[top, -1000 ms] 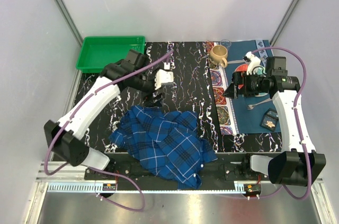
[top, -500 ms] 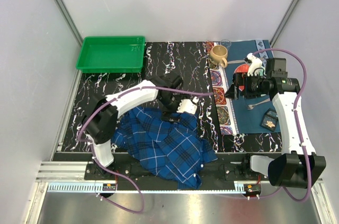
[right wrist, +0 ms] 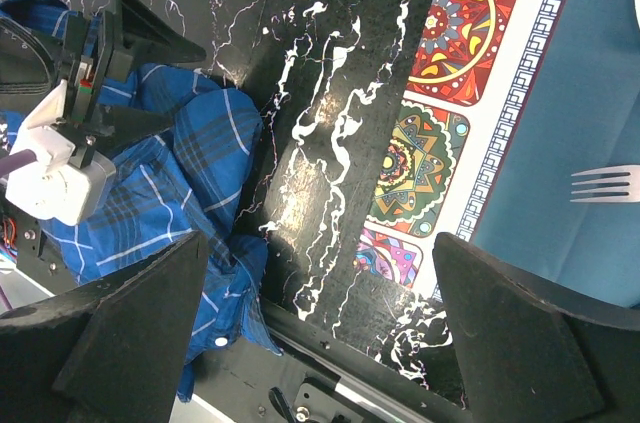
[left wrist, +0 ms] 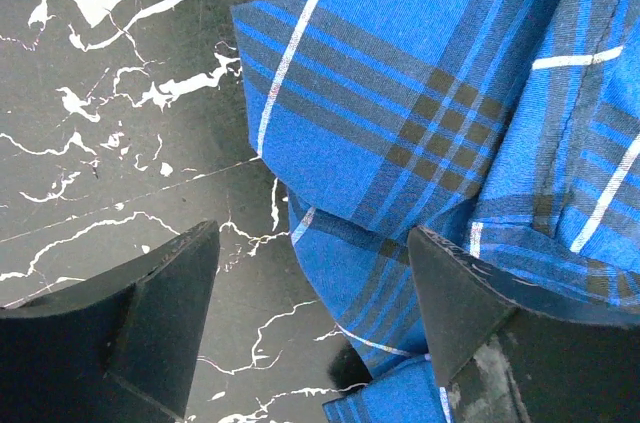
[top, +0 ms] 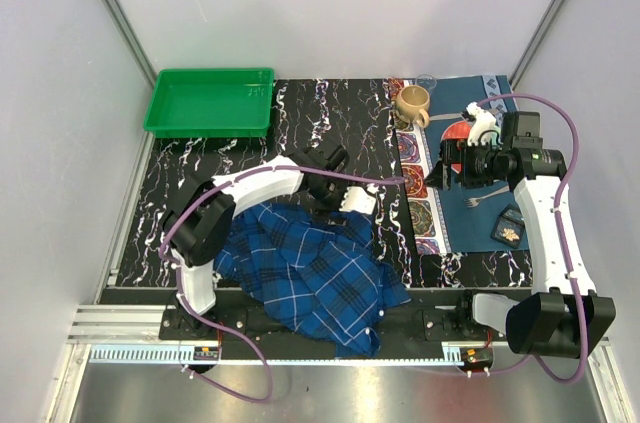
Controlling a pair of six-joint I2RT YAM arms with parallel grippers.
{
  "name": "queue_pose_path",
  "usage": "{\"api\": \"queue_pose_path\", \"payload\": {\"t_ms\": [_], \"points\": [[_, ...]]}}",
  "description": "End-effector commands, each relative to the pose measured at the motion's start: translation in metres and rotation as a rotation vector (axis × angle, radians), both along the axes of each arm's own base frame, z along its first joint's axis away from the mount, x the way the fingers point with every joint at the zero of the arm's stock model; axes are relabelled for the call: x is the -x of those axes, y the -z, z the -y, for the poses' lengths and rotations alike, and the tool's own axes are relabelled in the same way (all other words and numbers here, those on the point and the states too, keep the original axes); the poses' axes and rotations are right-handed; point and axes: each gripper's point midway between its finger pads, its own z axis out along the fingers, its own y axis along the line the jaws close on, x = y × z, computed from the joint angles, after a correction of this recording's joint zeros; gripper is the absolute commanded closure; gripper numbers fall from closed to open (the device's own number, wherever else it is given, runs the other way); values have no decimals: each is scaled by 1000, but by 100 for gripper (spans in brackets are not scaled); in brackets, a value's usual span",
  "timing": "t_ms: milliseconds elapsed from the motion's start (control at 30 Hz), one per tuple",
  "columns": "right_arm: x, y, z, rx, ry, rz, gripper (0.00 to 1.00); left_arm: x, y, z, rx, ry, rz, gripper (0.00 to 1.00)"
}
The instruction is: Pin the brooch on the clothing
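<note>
the step in hand looks like securing the shirt (top: pixel 305 263), crumpled at lower centre of the top view. the left gripper (left wrist: pixel 310 243) is spread wide and grasps nothing, its fingers straddling a fold at the cloth's upper edge. the right gripper (right wrist: pixel 318 243) is also spread and empty, near the patterned mat (top: pixel 470 228). the brooch (top: pixel 513 233) seems to sit on a dark card at middle right, well apart from the shirt. next, the left must close on the fold and the right must fetch the brooch.
</note>
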Motion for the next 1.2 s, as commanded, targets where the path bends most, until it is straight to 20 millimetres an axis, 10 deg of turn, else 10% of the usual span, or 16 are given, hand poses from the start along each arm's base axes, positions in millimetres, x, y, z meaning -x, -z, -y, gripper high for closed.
{"api": "queue_pose_path", "payload": {"t_ms": [0, 133, 267, 433, 567, 667, 967, 1167], "points": [[-4, -7, 4, 13, 18, 48, 0, -2, 3, 8, 27, 82, 6, 22], [-7, -7, 6, 22, 25, 46, 0, 7, 25, 0, -46, 109, -38, 26], [-8, -6, 6, 18, 24, 43, 0, 2, 17, 1, -50, 40, -47, 84], [-10, -11, 3, 2, 12, 53, 0, -31, -123, 21, 246, -200, 24, 100], [-12, -16, 1, -10, 3, 60, 0, -68, -273, -27, 596, -547, 112, 100], [-13, -17, -2, -24, -9, 60, 0, -65, -335, -69, 706, -625, 207, 100], [-17, -25, -8, -60, -40, 68, 0, 48, -364, -89, 712, -400, 97, 100], [-19, -30, -8, -57, -43, 77, 0, 49, -362, -89, 766, -537, -97, 100]]}}
